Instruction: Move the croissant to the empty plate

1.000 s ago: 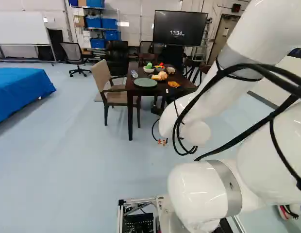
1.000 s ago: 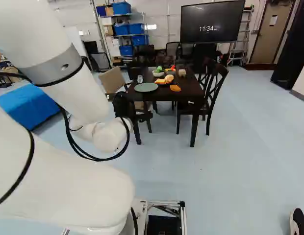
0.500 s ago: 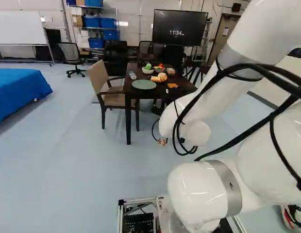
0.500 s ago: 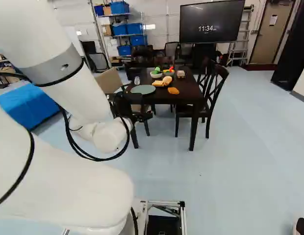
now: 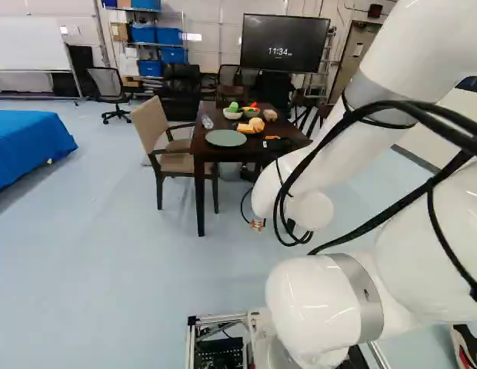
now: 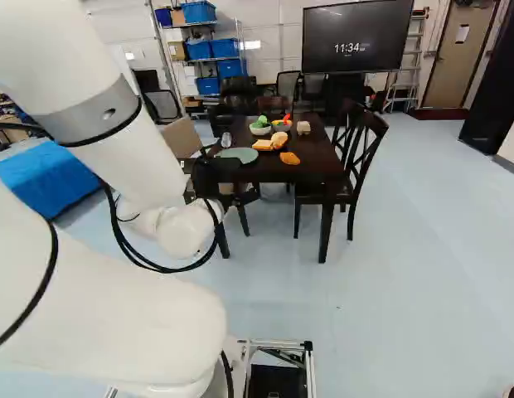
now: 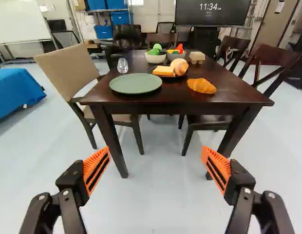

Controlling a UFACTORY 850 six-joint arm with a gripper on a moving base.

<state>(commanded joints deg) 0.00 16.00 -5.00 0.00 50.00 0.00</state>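
Note:
In the right base view the black gripper (image 6: 209, 171) shows beyond the white wrist, partly over the plate's near side. In the wrist view the gripper (image 7: 157, 168) stands open, its orange pads wide apart with nothing between them. Ahead and higher up, the golden croissant (image 7: 201, 86) lies directly on the dark table (image 7: 180, 101), near its front edge. The empty green plate (image 7: 135, 83) is at the table's front corner, on the whiteboard side of the croissant. In the left base view a black part of the gripper partly covers the croissant.
Behind the croissant, a dark plate holds bread (image 7: 163, 70) and a round roll (image 7: 179, 66). Two bowls (image 7: 155, 57), a clear bottle (image 7: 122, 66) and a small carton (image 7: 197, 57) stand nearby. A beige chair (image 7: 68, 66) and dark chairs (image 7: 275, 61) flank the table.
The base has moved forward, bringing the table closer. The gripper has moved level against the base, its black part now showing before the table in the left base view.

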